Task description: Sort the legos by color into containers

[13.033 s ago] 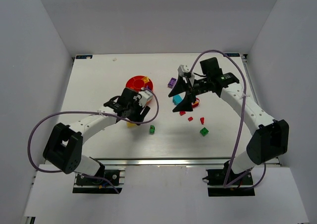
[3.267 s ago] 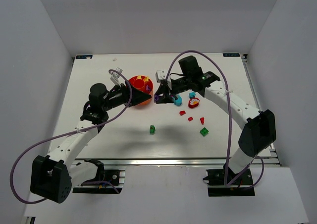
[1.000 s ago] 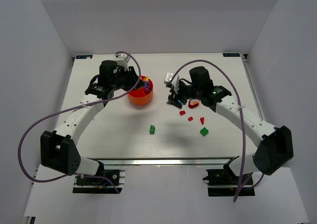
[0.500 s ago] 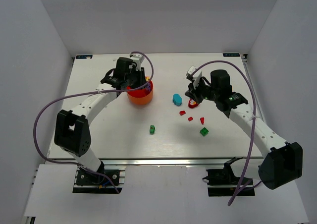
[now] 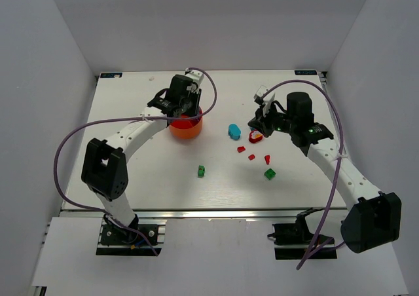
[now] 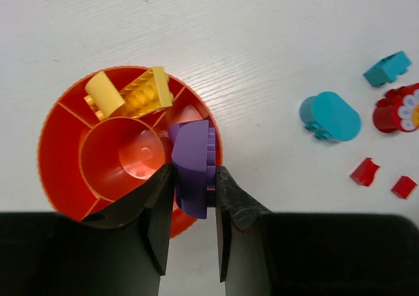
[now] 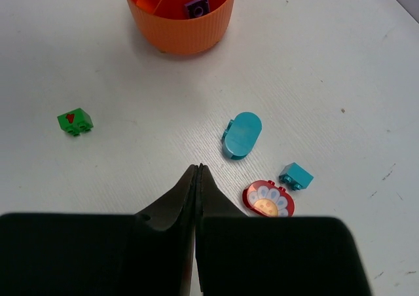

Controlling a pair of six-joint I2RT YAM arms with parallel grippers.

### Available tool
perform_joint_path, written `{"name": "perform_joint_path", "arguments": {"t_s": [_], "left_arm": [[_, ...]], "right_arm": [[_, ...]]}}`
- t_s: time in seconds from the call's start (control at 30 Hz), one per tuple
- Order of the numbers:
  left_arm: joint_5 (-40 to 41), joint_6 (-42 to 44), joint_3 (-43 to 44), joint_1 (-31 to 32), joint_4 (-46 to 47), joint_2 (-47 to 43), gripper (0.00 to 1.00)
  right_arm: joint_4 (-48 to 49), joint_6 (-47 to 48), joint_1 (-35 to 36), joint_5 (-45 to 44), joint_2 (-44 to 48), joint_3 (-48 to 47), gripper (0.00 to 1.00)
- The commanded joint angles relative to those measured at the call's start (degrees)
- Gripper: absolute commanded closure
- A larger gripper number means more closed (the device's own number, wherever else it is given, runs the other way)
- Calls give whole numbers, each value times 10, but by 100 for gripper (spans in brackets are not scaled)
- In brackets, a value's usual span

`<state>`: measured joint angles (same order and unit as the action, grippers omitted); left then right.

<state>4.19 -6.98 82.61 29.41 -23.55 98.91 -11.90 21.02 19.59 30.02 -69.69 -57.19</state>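
My left gripper (image 6: 193,178) is shut on a purple lego (image 6: 192,168), held over the right side of the round orange tub (image 6: 55,145). Two yellow legos (image 6: 131,93) lie in one of its containers. From above, the left gripper (image 5: 187,110) hangs over the tub (image 5: 185,129). My right gripper (image 7: 198,169) is shut and empty above the table, just short of a rounded teal lego (image 7: 242,134), a small teal brick (image 7: 296,175) and a red flower piece (image 7: 268,199). Purple legos (image 7: 196,6) show inside the tub (image 7: 183,31).
Small red legos (image 5: 241,149) (image 5: 251,156) (image 5: 267,159) lie in front of the right gripper (image 5: 256,121). One green lego (image 5: 270,173) sits near them, another (image 5: 201,171) lies mid-table. The white table's side walls stand close on both sides.
The left gripper has moved forward and up over the tub with the purple lego. The right gripper has drawn back to the right from the rounded teal lego and shut empty.
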Motion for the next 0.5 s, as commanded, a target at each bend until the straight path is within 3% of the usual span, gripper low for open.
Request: {"name": "perform_joint_path", "arguments": {"t_s": [0.0, 0.4, 0.43, 0.47], "left_arm": [[61, 29, 32, 11, -10, 1, 100], [52, 38, 49, 21, -22, 37, 100], [56, 38, 53, 27, -24, 41, 99], [56, 38, 54, 27, -26, 42, 91]], "right_arm": [[21, -8, -9, 27, 14, 8, 100], [21, -10, -17, 40, 12, 10, 100], [21, -10, -19, 41, 13, 10, 100], [21, -10, -18, 41, 13, 11, 100]]}}
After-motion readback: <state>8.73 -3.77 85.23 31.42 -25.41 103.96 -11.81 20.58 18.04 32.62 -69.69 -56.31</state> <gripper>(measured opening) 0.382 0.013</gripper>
